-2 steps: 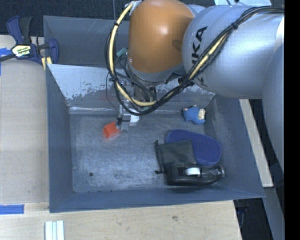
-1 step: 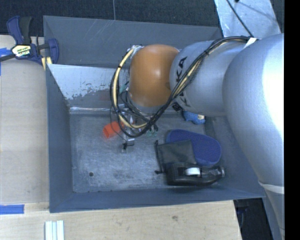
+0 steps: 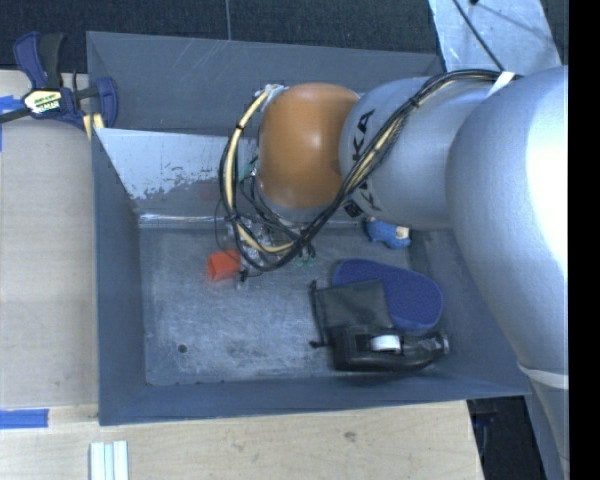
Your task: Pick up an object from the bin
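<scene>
Gripper is hanging low just beside a small orange-red block, back-left on the floor of the grey metal bin.
Block is lying alone; wrist cabling is hiding the claw, so I can't tell whether it's spread or closed. I'm judging the block light, rigid and a bit slick, so I'm favouring a pinch across its flat opposite sides. Blue oval pad is lying against the black pouch.

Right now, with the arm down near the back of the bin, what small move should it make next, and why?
Probably ease the gripper a little toward the view's left, over the small orange-red piece beside it. That piece lies alone on bare bin floor and is the nearest thing; the blue pad and black pouch lie overlapping farther right.
</scene>
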